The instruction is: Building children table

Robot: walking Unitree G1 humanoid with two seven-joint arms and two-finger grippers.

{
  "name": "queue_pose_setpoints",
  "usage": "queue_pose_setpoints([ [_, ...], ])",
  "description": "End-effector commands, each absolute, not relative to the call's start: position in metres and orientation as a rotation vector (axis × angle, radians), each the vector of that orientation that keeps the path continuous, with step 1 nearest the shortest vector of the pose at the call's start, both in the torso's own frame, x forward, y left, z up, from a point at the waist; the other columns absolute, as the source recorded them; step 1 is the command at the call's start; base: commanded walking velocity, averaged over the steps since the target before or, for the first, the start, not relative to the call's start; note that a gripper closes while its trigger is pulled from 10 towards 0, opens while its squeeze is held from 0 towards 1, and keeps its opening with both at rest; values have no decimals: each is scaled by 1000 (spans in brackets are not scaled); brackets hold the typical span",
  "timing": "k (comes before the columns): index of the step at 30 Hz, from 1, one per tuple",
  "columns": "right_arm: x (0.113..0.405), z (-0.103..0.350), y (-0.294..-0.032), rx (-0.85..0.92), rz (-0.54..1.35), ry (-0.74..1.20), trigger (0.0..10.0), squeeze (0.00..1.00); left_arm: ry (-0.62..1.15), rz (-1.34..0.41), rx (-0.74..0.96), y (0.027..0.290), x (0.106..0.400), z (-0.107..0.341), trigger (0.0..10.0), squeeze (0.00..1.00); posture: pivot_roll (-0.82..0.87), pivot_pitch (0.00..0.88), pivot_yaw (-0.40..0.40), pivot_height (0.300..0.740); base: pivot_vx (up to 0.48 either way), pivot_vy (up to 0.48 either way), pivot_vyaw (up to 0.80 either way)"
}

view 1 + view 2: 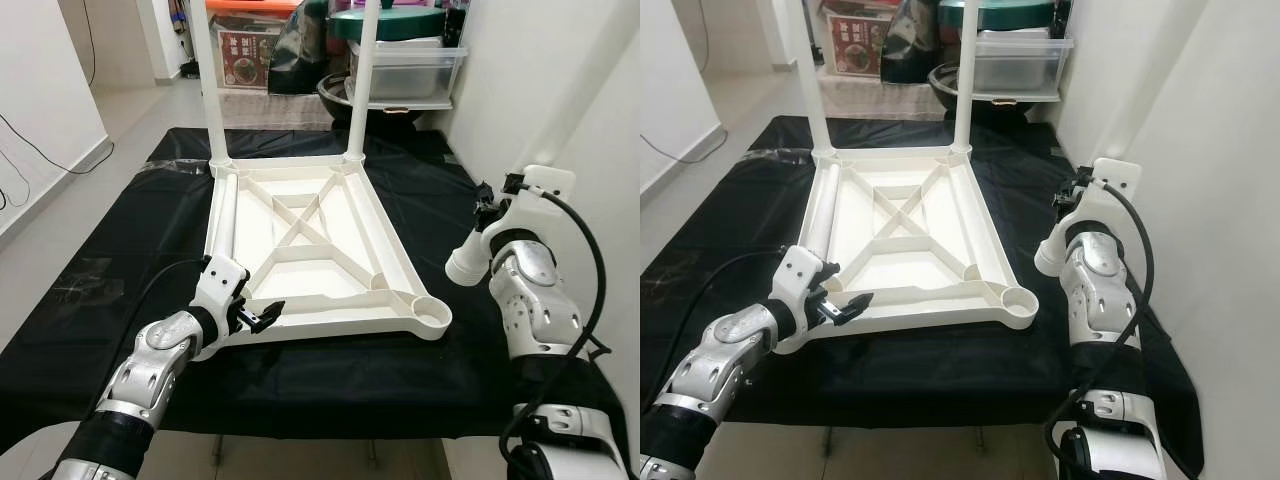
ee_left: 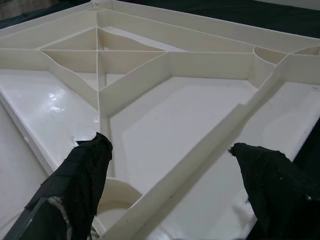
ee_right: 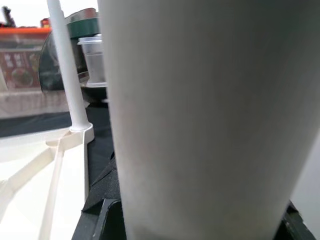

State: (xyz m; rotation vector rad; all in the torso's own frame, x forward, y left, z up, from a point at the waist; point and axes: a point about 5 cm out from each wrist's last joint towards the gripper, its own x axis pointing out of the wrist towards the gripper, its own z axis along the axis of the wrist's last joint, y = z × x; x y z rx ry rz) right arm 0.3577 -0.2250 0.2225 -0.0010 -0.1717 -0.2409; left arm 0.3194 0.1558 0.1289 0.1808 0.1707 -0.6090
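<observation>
The white children's table lies upside down on a black sheet, ribs facing up. Two white legs stand in its far corner sockets. Another white tube lies along its left rim. My left gripper hovers open at the near-left corner; in the left wrist view its black fingers are spread over the ribs and the round socket there. My right gripper is raised to the right of the table, shut on a white table leg, seen close up as a leg in the right wrist view. The near-right socket stands open.
The black sheet covers a low platform; its front edge is just below my arms. White walls close in on the right and left. Beyond the table are a clear plastic bin, a green lid and a printed box.
</observation>
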Motion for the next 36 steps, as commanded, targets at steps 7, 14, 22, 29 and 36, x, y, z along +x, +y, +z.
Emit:
queue_pose_setpoints([
  [7,350,178,-178,-293,-8,-215,0,0,150,-585,180,158,320,133,10000,0,105,0,-58,740,0,0,0],
  [14,345,156,-160,-381,80,-219,0,0,135,-574,180,158,322,136,10000,0,116,0,-63,740,0,0,0],
  [22,347,148,-152,-331,106,-210,0,0,129,-562,170,159,323,137,10000,0,119,0,-65,740,0,0,0],
  [29,349,139,-135,199,112,-68,0,0,118,-556,141,158,323,140,10000,0,118,0,-67,740,0,0,0],
  [36,349,146,-125,157,144,-101,0,0,107,-543,140,158,325,141,10000,0,114,0,-71,740,0,0,0],
])
